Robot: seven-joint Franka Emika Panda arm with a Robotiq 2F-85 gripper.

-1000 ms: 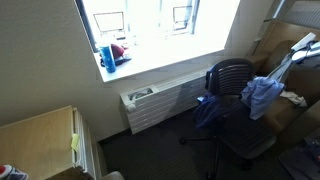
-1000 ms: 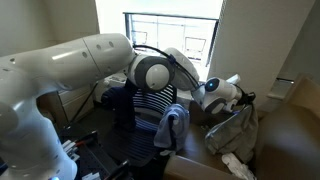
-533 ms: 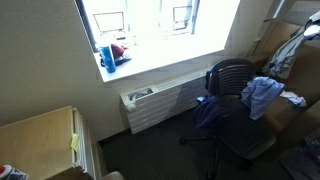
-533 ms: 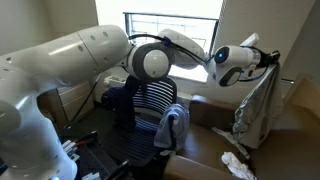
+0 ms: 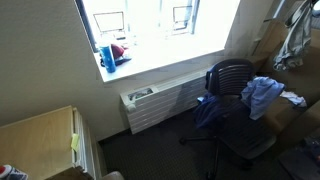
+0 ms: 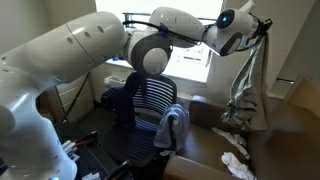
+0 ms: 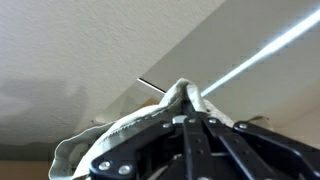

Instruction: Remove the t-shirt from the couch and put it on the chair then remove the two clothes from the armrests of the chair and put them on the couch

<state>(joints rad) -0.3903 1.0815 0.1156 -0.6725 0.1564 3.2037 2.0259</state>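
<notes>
Exterior view, window side. The t-shirt (image 5: 293, 35) now hangs as a long pale strip at 1 o'clock, its lower hem clear of the couch (image 5: 268, 42). A second ago it was still low, bunched by the light blue garment (image 5: 262, 95). The hand itself is at the frame edge and not made out here. The chair (image 5: 230, 75) sits at 3 o'clock, with the light blue garment on one armrest and the dark navy garment (image 5: 210, 110) on the other. Neither has moved.

Exterior view, behind the arm. The hand (image 6: 264, 30) has risen from mid-height to 1 o'clock. The t-shirt (image 6: 245, 90) drapes straight down from it, with its lowest folds near or just off the couch (image 6: 295, 125); I cannot tell whether they touch. The chair (image 6: 152, 100) is at 6 o'clock, seat bare as far as can be seen. A small white scrap (image 6: 235, 163) lies on the couch cushion.

Wrist view. The hand (image 7: 190, 125) is pressed together, with a ridge of cloth pinched between the fingertips. The rest of the t-shirt (image 7: 110, 135) bulges out at 8 o'clock against the wall.

Judgement: the lift-off is done. The carry across to the chair seat is next. The trailing hem could snag the light blue garment on the way.
</notes>
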